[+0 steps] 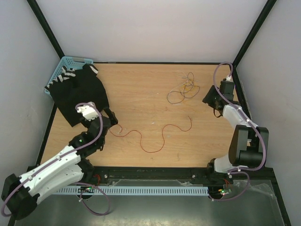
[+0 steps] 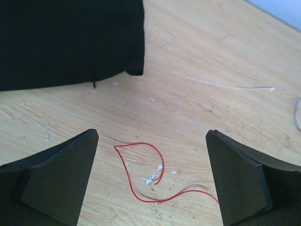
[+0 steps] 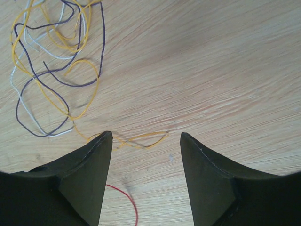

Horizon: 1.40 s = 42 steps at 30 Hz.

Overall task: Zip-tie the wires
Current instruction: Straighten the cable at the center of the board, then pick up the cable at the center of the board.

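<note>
Near the table's [image 1: 141, 84] left edge, the left gripper [image 2: 150, 141] gapes wide and empty over the red wire's [image 2: 141, 175] curled end, with the zip tie [image 2: 221, 85] lying just beyond. Toward the far right corner, the right gripper [image 3: 146, 141] stands open, holding nothing, beside the tangled wires [image 3: 51, 70].

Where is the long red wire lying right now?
Top view: the red wire snakes across the table's near middle, its left end under the open left gripper, apart from the tangled wires by the right gripper.
</note>
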Motion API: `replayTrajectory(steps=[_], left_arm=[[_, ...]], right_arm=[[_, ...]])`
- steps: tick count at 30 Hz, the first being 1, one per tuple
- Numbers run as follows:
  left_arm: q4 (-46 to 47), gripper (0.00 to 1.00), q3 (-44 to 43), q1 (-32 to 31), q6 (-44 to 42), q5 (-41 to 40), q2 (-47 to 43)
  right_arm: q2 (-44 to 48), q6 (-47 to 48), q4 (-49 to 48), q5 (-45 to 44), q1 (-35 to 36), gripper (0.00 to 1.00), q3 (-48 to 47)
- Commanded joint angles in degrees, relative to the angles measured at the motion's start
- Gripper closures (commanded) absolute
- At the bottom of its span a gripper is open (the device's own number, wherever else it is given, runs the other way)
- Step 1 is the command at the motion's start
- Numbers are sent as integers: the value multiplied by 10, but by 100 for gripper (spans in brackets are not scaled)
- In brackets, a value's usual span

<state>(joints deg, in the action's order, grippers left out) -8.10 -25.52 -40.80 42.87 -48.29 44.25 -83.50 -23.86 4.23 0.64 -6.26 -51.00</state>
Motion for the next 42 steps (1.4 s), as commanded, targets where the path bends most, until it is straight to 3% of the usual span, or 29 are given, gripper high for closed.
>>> replayTrajectory(steps=[1,7,18,20,25,27,34,42], left_arm=[[5,1,-18,15,-84,65,-52],[15,1,-22,17,-102,87,-63],[28,1,-32,18,-112,121,-32],[31,1,-34,19,-115,130,-30],[35,1,-48,20,-135,157,-28],[44,2,-59,23,-153,175,-27],[97,3,-151,67,-193,355,23],[149,1,-303,68,-355,551,169]], right_arm=[[3,-94,-40,34,7,30,30],[16,-153,-72,43,12,30,63],[-50,-192,-121,54,39,32,61],[-62,-192,-127,52,41,42,58],[-50,-170,-101,35,42,90,29],[-26,-151,-74,22,43,100,1],[45,-88,13,27,82,100,-163],[43,-71,38,30,110,100,-384]])
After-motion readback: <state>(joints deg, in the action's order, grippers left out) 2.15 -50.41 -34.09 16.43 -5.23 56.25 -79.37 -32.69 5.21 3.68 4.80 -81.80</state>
